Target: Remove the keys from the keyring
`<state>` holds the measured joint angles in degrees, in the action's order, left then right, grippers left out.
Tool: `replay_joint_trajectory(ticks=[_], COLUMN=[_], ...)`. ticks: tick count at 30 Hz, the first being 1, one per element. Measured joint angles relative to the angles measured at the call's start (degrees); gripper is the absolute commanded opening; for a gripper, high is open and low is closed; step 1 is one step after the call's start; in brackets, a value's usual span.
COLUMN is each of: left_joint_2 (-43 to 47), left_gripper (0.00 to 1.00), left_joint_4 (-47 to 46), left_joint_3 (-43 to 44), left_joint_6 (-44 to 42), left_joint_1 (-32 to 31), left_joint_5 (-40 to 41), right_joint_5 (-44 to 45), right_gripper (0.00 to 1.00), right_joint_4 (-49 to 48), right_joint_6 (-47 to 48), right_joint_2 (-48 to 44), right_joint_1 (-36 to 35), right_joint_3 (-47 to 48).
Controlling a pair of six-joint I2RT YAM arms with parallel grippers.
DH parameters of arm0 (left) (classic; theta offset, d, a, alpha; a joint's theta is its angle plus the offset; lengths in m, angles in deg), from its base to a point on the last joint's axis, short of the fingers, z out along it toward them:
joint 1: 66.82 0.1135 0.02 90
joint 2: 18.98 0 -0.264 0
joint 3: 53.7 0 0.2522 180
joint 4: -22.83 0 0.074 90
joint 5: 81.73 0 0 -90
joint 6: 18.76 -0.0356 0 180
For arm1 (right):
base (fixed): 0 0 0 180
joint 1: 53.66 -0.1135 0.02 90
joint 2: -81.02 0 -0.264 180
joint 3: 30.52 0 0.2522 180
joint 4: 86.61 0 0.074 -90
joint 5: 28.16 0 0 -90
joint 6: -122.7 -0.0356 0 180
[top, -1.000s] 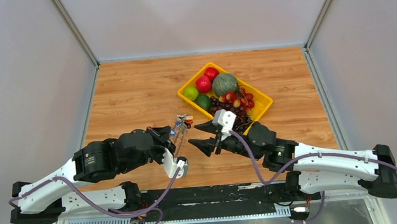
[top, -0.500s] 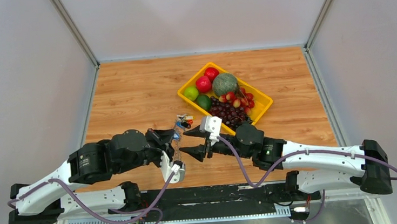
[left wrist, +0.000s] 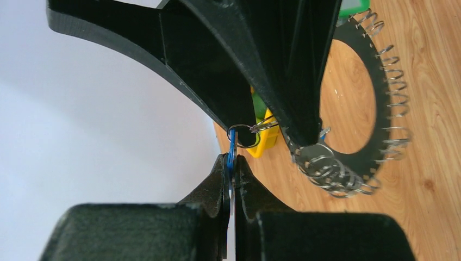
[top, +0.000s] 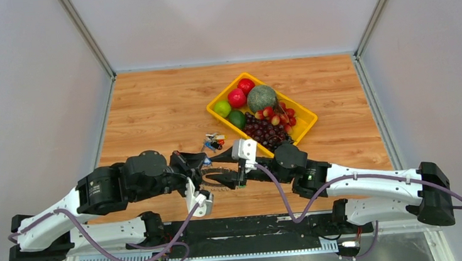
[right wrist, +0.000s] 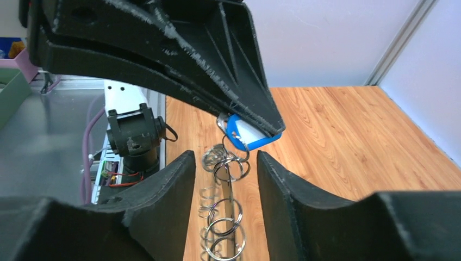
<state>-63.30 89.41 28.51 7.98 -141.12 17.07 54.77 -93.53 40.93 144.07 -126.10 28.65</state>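
Observation:
My left gripper is shut on a blue-headed key that hangs from the keyring by a small split ring. The keyring is a large dark flat ring lined with several silvery split rings; it hangs above the table between both grippers. My right gripper is open, its fingers on either side of the ring's edge without touching it. In the right wrist view the left gripper's fingers hold the blue key head just above my right gripper. The other keys' blades do not show clearly.
A small loose cluster of coloured keys lies on the wooden table just beyond the grippers. A yellow tray with a melon, apples, limes and grapes stands at the back right, close to the right arm.
My right gripper has moved left from beside the tray until its open fingers straddle the hanging keyring. My left gripper has kept its hold and shifted slightly.

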Motion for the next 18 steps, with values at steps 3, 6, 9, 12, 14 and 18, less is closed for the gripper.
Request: replay_joint_trajectory(ticks=[3, 6, 9, 12, 14, 18], left_joint_2=[0.42, 0.79, 1.03, 1.18, 1.20, 1.27], left_gripper=[0.00, 0.00, 0.00, 0.00, 0.00, 0.00], left_joint_4=[-0.02, -0.02, -0.02, 0.02, 0.00, 0.00], left_joint_3=[0.26, 0.26, 0.26, 0.26, 0.26, 0.26], left_joint_6=[0.00, -0.02, -0.04, -0.07, -0.09, -0.11], left_joint_1=[0.00, 0.00, 0.00, 0.00, 0.00, 0.00], left_joint_5=[0.00, 0.04, 0.26, 0.31, 0.31, 0.63], right_joint_5=[-1.79, -3.54, -4.72, -5.51, -5.70, -6.38], right_gripper=[0.55, 0.57, 0.58, 0.58, 0.57, 0.55], right_joint_4=[0.02, 0.17, 0.74, 1.27, 1.40, 1.68], right_joint_6=[0.00, -0.09, -0.22, -0.39, -0.63, -0.98], right_joint_2=[0.00, 0.00, -0.04, -0.61, -1.77, -4.31], right_joint_1=[0.00, 0.00, 0.00, 0.00, 0.00, 0.00], right_joint_3=[0.00, 0.00, 0.00, -0.15, -0.83, -1.90])
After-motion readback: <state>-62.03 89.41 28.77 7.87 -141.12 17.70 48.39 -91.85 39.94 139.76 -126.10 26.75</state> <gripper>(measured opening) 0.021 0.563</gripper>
